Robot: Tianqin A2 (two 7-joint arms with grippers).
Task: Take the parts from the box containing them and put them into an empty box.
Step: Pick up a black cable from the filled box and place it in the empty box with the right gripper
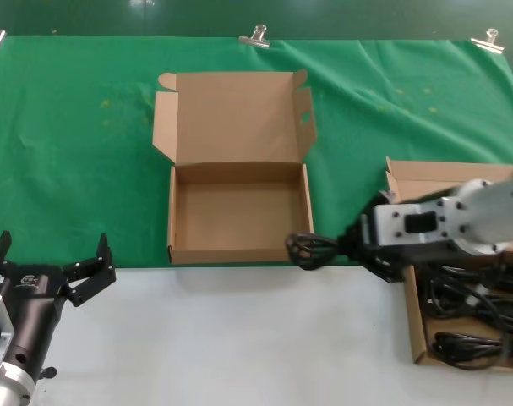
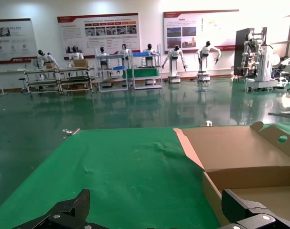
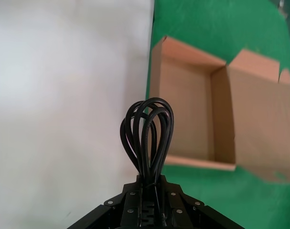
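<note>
Left gripper [image 1: 51, 259] idles wide open at the near table edge.
Right gripper [image 1: 345, 246] clamps a looped power cord [image 1: 311, 249] just beside the empty box [image 1: 238, 253]; more cords [image 1: 467, 317] fill the right-hand box [image 1: 413, 317].

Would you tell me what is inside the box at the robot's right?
The box holds black power cords; the right arm covers its middle. The right gripper carries one cord bundle outside it.

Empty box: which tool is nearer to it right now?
Right. The right tool, gripping a cord bundle, is beside the empty box's front right corner; the left tool sits open off its left.
</note>
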